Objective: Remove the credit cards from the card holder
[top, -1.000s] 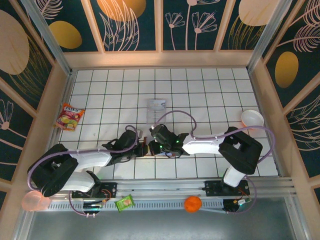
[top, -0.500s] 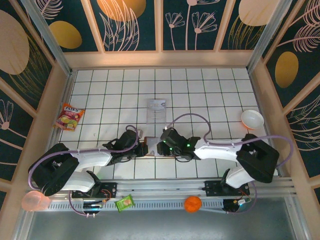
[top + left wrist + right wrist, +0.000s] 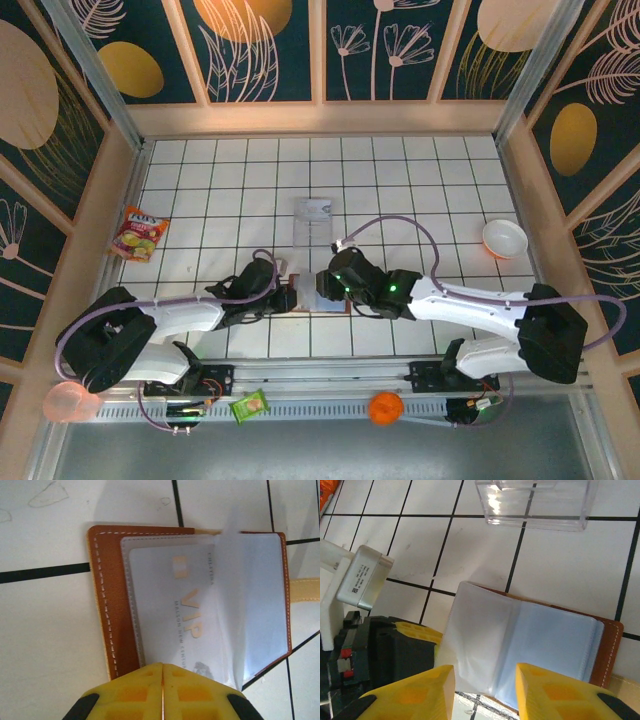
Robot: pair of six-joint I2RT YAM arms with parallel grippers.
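Note:
The brown card holder [image 3: 107,605] lies open on the white tiles, its clear sleeves fanned out. A pale credit card [image 3: 185,615] printed "VIP" sits inside one sleeve. My left gripper [image 3: 162,666] is shut, its yellow tips resting at the holder's near edge over that sleeve. My right gripper [image 3: 484,672] is open, its fingers raised above the card holder [image 3: 555,640] where one translucent sleeve stands partly lifted. From above, the left gripper [image 3: 283,298] and right gripper [image 3: 322,290] meet over the card holder [image 3: 303,292] at the table's near middle.
A clear plastic tray [image 3: 313,222] stands just beyond the holder, also the tray [image 3: 535,502]. A snack packet [image 3: 139,233] lies far left, a white bowl [image 3: 503,238] far right. An orange ball [image 3: 385,408], green packet [image 3: 249,405] and pink cup [image 3: 68,402] sit off the front edge.
My right gripper has opened and shifted a little to the right, its arm swinging out to the right. The left arm has stayed put.

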